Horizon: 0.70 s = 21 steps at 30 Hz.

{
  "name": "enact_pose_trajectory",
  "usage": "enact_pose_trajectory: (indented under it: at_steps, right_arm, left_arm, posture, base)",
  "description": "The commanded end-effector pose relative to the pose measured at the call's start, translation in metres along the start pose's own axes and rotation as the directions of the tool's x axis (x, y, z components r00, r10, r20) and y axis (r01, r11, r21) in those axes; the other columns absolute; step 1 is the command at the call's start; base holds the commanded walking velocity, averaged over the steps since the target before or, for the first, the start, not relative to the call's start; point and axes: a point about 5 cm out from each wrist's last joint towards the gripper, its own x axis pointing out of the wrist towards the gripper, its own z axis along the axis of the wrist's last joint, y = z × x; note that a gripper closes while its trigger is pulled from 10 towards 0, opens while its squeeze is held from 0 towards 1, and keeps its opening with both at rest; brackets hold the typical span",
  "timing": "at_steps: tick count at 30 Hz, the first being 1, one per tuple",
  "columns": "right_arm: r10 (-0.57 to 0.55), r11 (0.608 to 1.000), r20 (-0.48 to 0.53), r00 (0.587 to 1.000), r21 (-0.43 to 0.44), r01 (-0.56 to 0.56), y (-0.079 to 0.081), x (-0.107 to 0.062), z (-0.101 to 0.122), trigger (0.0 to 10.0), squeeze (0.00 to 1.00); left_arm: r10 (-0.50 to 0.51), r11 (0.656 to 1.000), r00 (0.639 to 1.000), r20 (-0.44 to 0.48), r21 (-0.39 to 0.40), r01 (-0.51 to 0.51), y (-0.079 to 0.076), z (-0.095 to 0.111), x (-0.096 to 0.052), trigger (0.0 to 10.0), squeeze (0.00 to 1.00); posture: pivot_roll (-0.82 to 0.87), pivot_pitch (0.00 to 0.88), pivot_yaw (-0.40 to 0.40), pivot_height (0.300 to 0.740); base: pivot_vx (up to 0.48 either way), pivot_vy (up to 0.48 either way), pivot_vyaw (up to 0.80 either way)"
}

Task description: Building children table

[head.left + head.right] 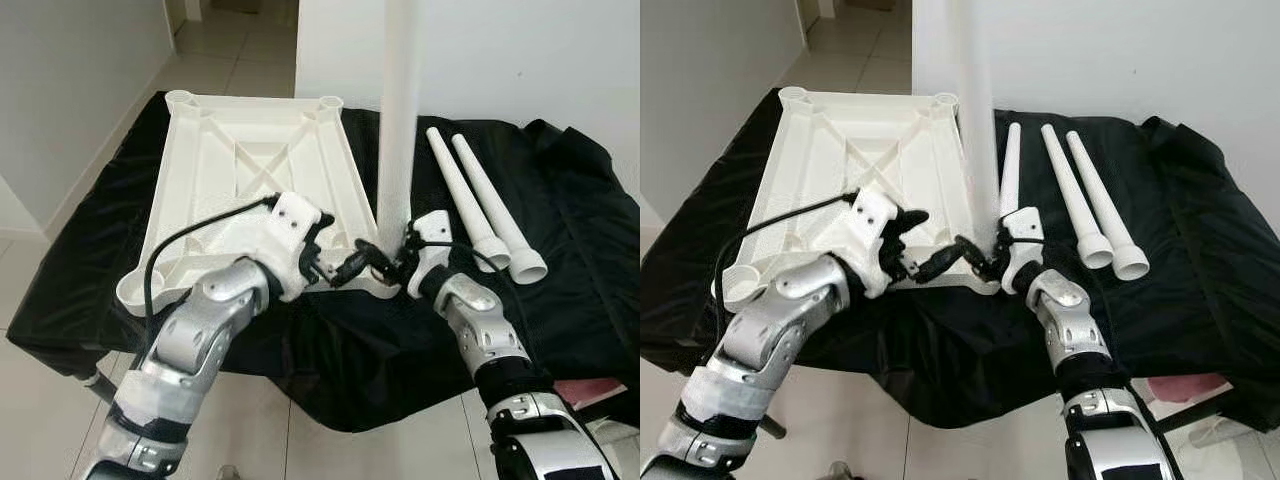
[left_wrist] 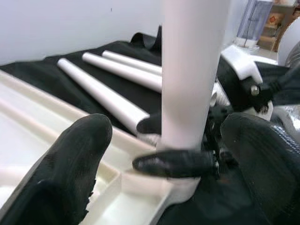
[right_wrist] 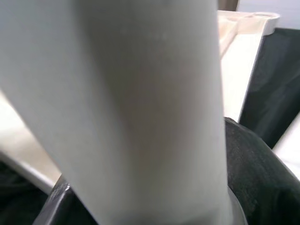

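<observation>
black cloth (image 1: 560, 210) over desk | upturned tabletop (image 1: 250, 170) on it | upright leg (image 1: 400, 110) in near-right corner socket, long axis vertical | right pincer (image 1: 408, 255) clenched on leg base, nearer | left pincer (image 1: 355, 265) released, just beside base | spare legs (image 1: 1080, 200) lying right, clear

Two silver arms of brushed metal, built in rounded, jointed segments, each end in a white plastic wrist housing. The left arm (image 1: 200, 330) is the bulkier in frame, its forearm ringed lower down by black bands and pale wrapping. A black cable (image 1: 165, 255) loops from the left housing back along the forearm. The right arm (image 1: 480, 325) carries a thinner black cable at the wrist and a dark collar below its silver section. Both grippers, left gripper (image 1: 352, 266) and right gripper (image 1: 400, 255), have long black fingers (image 2: 70, 168) (finely textured, seen close), with a small silver screw (image 2: 255, 90) on the right one's black linkage.
</observation>
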Motion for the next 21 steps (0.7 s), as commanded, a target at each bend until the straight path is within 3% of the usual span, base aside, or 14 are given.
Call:
enact_pose_trajectory:
  at_steps: [1, 9, 14, 17, 21]
  right_arm:
    - [0.071, 0.997, 0.000, 0.997, 0.008, -0.071, 0.007, 0.001, 0.002, 10.0, 0.00]
    - [0.113, 0.993, 0.007, 0.994, 0.018, -0.113, 0.004, 0.000, 0.012, 10.0, 0.00]
    - [0.108, 0.993, 0.013, 0.994, 0.040, -0.108, 0.001, 0.001, 0.016, 10.0, 0.00]
    - [0.128, 0.991, 0.001, 0.992, 0.022, -0.128, 0.003, 0.000, 0.016, 10.0, 0.00]
    - [0.169, 0.986, -0.023, 0.985, 0.007, -0.169, 0.006, -0.002, 0.014, 10.0, 0.00]
  left_arm:
    - [-0.061, 0.997, 0.996, 0.063, 0.041, 0.058, -0.002, 0.016, 0.007, 10.0, 0.00]
    - [-0.145, 0.989, 0.973, 0.178, 0.051, 0.138, -0.006, 0.046, 0.018, 10.0, 0.00]
    - [-0.169, 0.985, 0.965, 0.201, 0.070, 0.158, -0.006, 0.054, 0.023, 10.0, 0.00]
    - [-0.172, 0.985, 0.963, 0.207, 0.050, 0.165, -0.003, 0.058, 0.027, 10.0, 0.00]
    - [-0.238, 0.967, 0.943, 0.232, -0.031, 0.252, -0.003, 0.069, 0.028, 10.0, 0.00]
  posture:
    - [0.04, 0.061, -0.062, 0.740]
    - [0.02, 0.048, -0.050, 0.740]
    - [0.02, 0.048, -0.050, 0.740]
    - [0.02, 0.039, -0.047, 0.740]
    - [0.03, 0.037, -0.046, 0.740]
  base:
    - [0.000, 0.000, 0.00]
    - [0.000, 0.000, 0.00]
    - [0.000, 0.000, 0.00]
    - [0.000, 0.000, 0.00]
    - [0.000, 0.000, 0.00]
